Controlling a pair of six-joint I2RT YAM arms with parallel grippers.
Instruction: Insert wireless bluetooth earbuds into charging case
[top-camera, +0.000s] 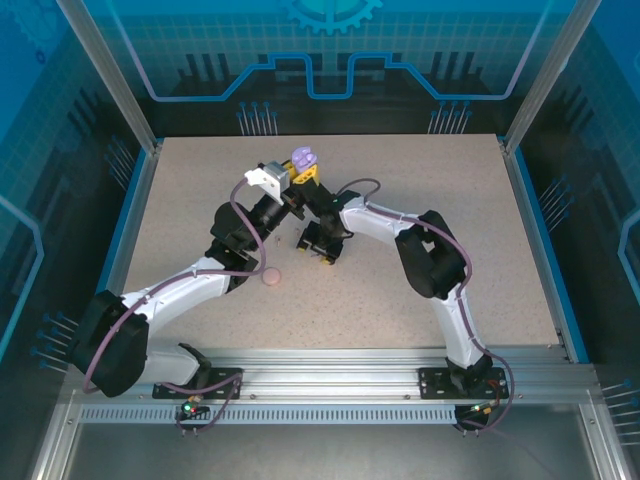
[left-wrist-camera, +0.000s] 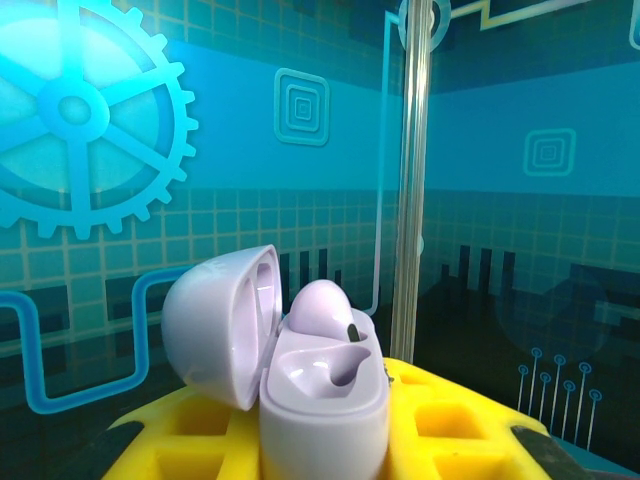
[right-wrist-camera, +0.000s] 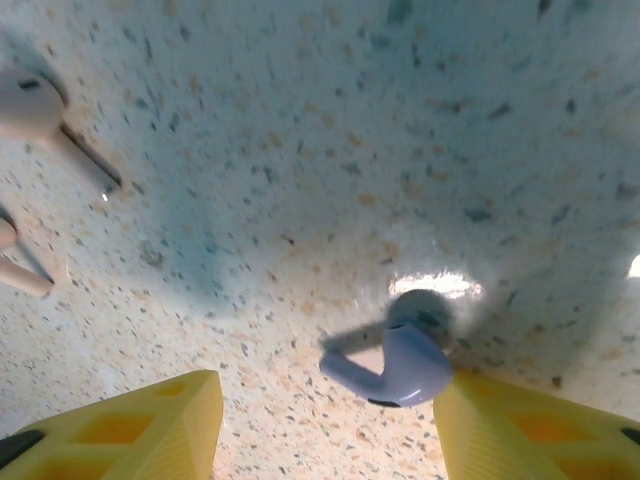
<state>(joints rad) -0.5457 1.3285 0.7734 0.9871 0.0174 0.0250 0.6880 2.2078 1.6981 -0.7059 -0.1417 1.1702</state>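
— Right gripper (right-wrist-camera: 325, 425)?
— Jaws apart at the frame's bottom edge. A purple earbud (right-wrist-camera: 400, 362) lies between them on the table (right-wrist-camera: 300, 150), lower right.
— Left gripper (left-wrist-camera: 325, 440)?
— Clamped on the open purple case (left-wrist-camera: 322, 405), second earbud (left-wrist-camera: 320, 305) seated inside.

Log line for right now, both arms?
left gripper: shut on purple case, lid open, seated earbud inside | right gripper: open, loose earbud between its fingers, on table
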